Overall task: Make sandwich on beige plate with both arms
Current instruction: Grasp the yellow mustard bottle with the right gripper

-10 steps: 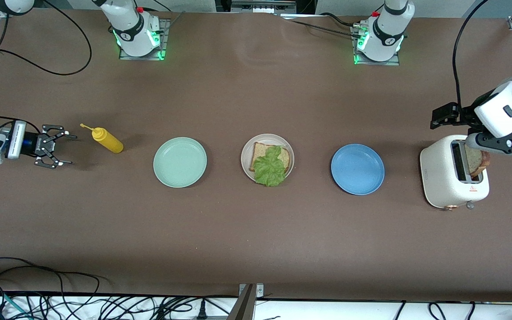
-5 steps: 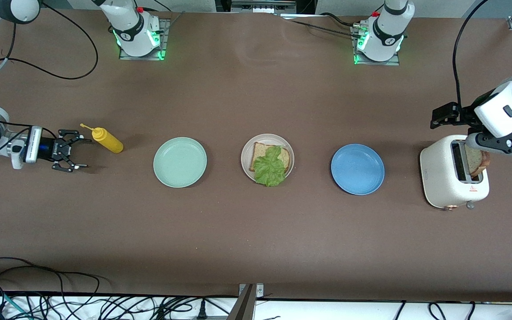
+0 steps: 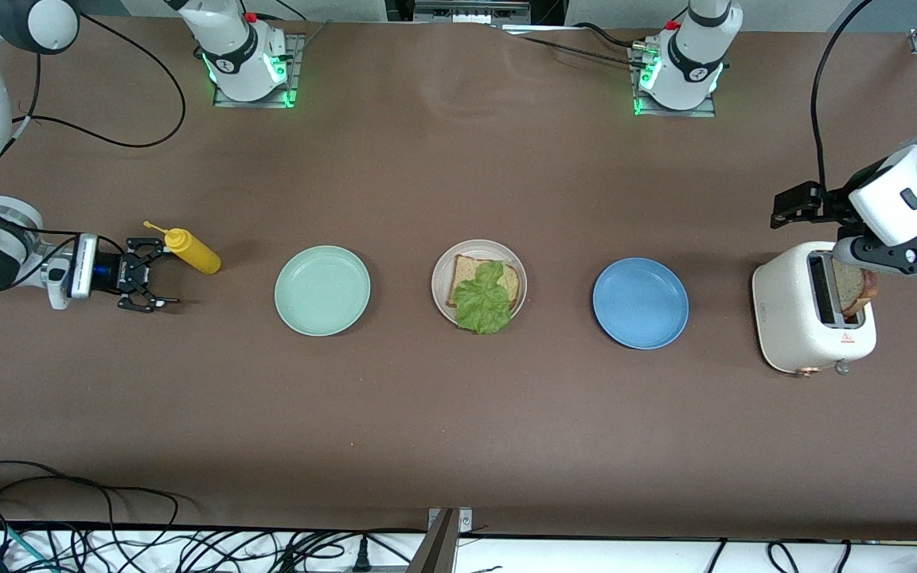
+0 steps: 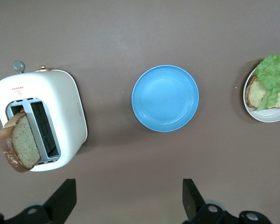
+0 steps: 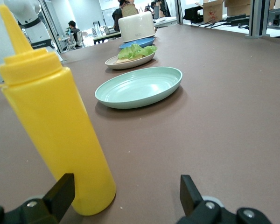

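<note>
Plainly, the second bread slice (image 3: 856,290) is what the sandwich lacks, and it stands on edge in the slot of the white toaster (image 3: 801,318) at the left arm's end of the tabletop, its flat faces running along the slot. The left gripper (image 4: 128,200) hangs high up, to the blue plate's side of that toaster, with its fingers spread wide and holding nothing, so this arm is by far the nearer one; judging from its wrist view, the slice sits off to one finger's side, not centred between them, so a sideways shift looks needed before descending. The beige plate (image 3: 442,267) lies mid-tabletop between the mint green plate (image 3: 321,290) and the blue plate (image 3: 640,302), already carrying one bread slice (image 3: 466,274) with the lettuce leaf (image 3: 484,302) on top. The right gripper (image 3: 144,274), also wide open and empty, is low at the right arm's end, just beside the yellow squeeze bottle (image 3: 192,251).
</note>
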Tool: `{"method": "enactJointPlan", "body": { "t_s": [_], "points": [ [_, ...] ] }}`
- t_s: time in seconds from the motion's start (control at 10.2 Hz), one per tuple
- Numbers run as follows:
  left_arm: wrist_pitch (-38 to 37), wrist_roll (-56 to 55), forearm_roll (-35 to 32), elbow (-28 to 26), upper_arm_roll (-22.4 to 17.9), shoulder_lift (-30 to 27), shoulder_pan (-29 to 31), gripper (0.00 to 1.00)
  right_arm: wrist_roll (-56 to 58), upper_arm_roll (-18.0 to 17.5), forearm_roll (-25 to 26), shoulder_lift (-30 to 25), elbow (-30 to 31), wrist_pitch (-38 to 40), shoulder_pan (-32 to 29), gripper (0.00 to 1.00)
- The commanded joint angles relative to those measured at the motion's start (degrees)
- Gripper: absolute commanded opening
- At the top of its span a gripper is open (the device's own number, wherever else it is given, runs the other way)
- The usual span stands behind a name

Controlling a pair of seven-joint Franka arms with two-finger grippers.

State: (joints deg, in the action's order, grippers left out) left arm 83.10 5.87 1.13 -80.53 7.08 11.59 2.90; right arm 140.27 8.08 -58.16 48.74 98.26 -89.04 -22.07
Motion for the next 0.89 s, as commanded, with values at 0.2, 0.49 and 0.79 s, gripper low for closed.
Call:
{"method": "enactJointPlan", "body": {
  "t_s": [0.2, 0.49, 0.79],
  "points": [
    [-1.27, -0.42, -0.07, 0.55, 0.13, -0.34, 0.36, 1.0, 1.49, -0.08, -1.78, -0.13, 3.6, 2.37, -1.04, 1.0],
    [-1.27, -0.42, -0.07, 0.55, 0.13, -0.25, 0.36, 1.0, 2.46, 0.09, -1.26, -0.13, 3.6, 3.69, -2.89, 1.0],
    [-1.27, -0.42, -0.07, 0.55, 0.13, -0.25, 0.36, 1.0, 6.67, 0.18, -0.99, -0.13, 5.96, 6.24, -5.08, 1.0]
  ]
}}
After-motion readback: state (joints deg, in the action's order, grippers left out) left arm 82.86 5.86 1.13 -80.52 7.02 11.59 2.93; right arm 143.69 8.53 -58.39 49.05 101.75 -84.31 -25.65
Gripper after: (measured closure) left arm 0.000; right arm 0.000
